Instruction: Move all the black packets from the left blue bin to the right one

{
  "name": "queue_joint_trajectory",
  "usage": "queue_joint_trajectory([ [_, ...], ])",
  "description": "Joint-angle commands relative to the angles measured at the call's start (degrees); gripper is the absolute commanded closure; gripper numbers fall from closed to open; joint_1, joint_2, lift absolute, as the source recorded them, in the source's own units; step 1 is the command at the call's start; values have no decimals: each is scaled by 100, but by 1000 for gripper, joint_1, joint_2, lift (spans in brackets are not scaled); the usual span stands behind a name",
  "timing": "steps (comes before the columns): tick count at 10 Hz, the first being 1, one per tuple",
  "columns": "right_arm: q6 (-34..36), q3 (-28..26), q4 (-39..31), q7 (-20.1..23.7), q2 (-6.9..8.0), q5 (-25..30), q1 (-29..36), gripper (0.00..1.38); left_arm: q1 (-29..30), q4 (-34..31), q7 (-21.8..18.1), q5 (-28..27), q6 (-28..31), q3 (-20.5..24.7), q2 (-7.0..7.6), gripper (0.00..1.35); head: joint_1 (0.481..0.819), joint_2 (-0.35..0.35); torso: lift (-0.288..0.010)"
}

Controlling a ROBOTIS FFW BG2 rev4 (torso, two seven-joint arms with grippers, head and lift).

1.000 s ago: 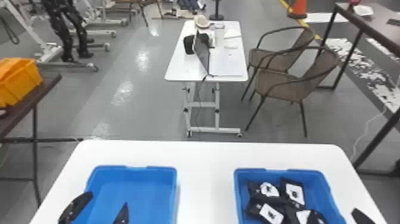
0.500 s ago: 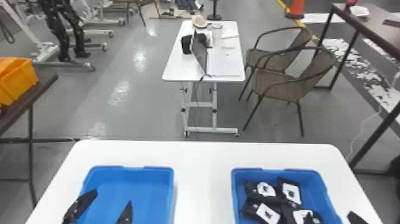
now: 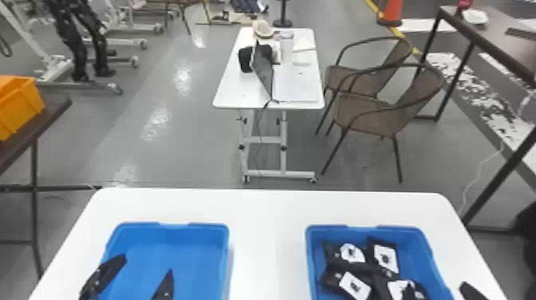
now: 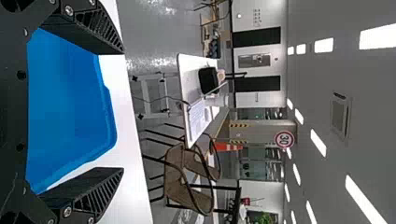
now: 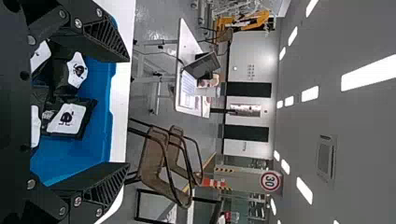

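Note:
In the head view my left gripper is open over the left blue bin, whose bare blue floor shows between the fingers. The left wrist view has this gripper with its fingers wide apart and nothing between them. Several black packets with white labels lie jumbled in the right blue bin. My right gripper is at that bin's near right part, its fingers spread. Seen from the right wrist, the gripper holds nothing, and packets lie beyond its base.
Both bins stand on a white table, with a strip of tabletop between them. Behind it are a small wheeled table with a laptop and two brown chairs. An orange crate sits on a dark table at far left.
The whole head view has shifted slightly. Relative to the left bin, my left gripper has moved a little to the right, still open. The packets lie as before.

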Motion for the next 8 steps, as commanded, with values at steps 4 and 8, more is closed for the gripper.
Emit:
queue_joint_trajectory([
  [4, 62, 2, -88, -9, 5, -19, 42, 242, -1, 30, 1, 39, 34, 0, -24, 136, 695, 20, 0],
  [8, 71, 11, -70, 0, 5, -54, 24, 243, -1, 21, -8, 56, 69, -9, -24, 136, 695, 21, 0],
])
